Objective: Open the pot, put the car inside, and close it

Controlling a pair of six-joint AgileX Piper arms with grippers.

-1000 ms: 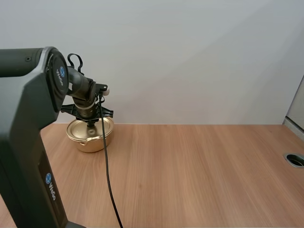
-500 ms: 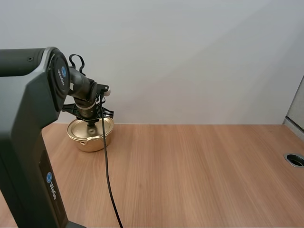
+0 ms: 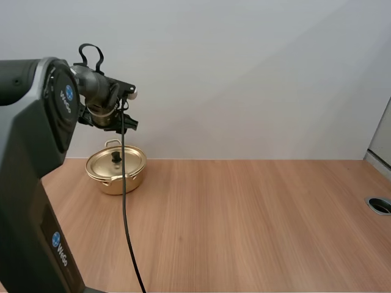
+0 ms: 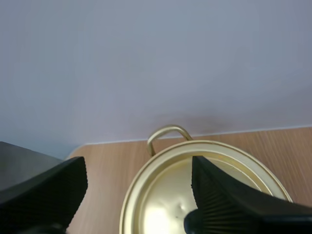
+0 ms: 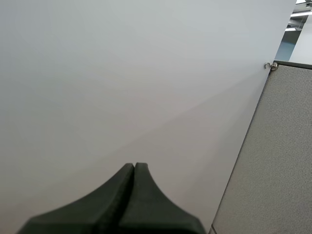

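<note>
High view gives us the pot (image 3: 116,176), a round gold one, standing on the wooden table (image 3: 256,220) toward ten o'clock from the table's middle, close to the far edge by the wall (image 3: 244,73). Its lid (image 3: 125,163) is on and lies flat on the rim, with a dark knob (image 3: 116,157) at its centre. A loop handle (image 3: 112,143) stands at the pot's twelve o'clock side, and a small pouring lip (image 3: 109,180) sits at about seven o'clock. Our left gripper (image 3: 116,122) hangs in the air at twelve o'clock from the knob, clear of the lid and touching neither lid nor pot.

From the left wrist view we look down past our own fingers (image 4: 46,195). They are spread wide, with their ribbed inner faces turned toward each other. One stands at nine o'clock of the lid, the other at three o'clock, and only air lies between them. The lid shines below the gap, and the loop handle rises at its twelve o'clock edge, near the wall.

On the right wrist view our right gripper (image 5: 134,170) has its two fingers pressed together into one dark wedge, holding nothing, and it faces a plain wall.
</note>
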